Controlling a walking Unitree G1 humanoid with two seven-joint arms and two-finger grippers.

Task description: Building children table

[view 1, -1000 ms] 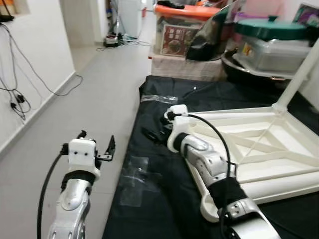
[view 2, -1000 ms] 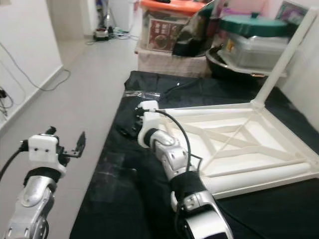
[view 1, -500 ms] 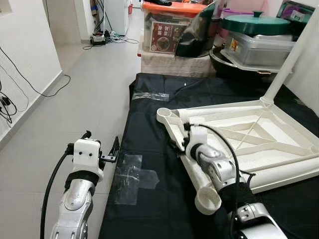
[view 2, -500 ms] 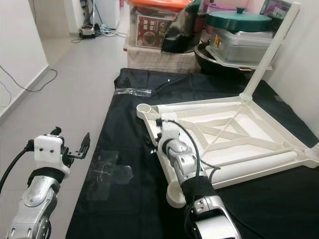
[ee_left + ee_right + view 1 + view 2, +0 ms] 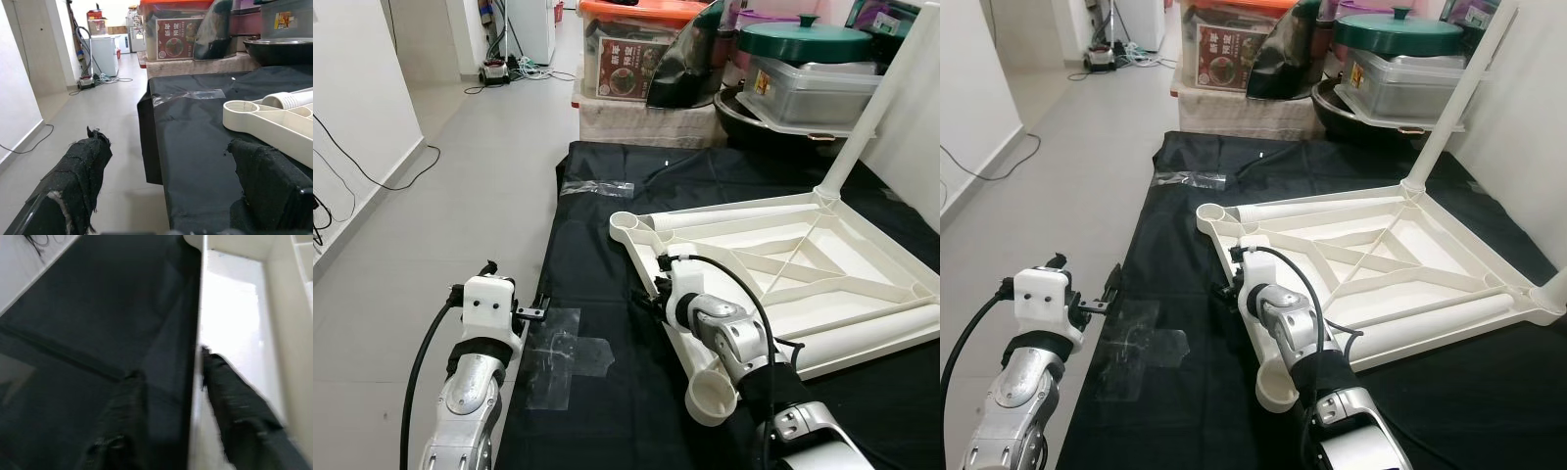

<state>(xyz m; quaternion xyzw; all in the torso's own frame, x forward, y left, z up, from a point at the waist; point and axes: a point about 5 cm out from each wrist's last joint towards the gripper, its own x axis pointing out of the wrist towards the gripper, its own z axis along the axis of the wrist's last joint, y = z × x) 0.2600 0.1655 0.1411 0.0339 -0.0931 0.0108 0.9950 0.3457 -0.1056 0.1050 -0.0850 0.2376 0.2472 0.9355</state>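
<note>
Landmark: the white children's table [image 5: 783, 274], lying upside down on a black sheet [image 5: 607, 392] spread over a raised, table-like surface, presumably so the leg sockets face up for assembly.

Nearest the robot, on the sheet's edge away from the table, the left gripper [image 5: 530, 311] hovers with its two cloth-covered fingers [image 5: 78, 181] spread wide and nothing between them. It appears to be waiting rather than working. Just beside it, between it and the table, clear tape [image 5: 570, 352] is stuck to the sheet, likely to hold the sheet flat.

The right gripper [image 5: 653, 294] is at the table's near side rail. In the right wrist view one finger [image 5: 239, 411] lies inside the rim wall and the other outside it, so the jaws straddle the rail, partly open. Whether they press on the plastic cannot be told; the motion blur obscures contact. The placement suggests steadying or shifting the tabletop.

At the rail's near end an empty round leg socket [image 5: 713, 397] faces up; a second empty socket [image 5: 628, 223] sits at its far end. One table leg [image 5: 862, 127] already stands upright at the table's far corner, and another tube [image 5: 871, 338] lies along the table's right side.

Beyond the table, storage boxes [image 5: 636, 59] and a green-lidded pot [image 5: 803, 44] are stacked against the wall.
</note>
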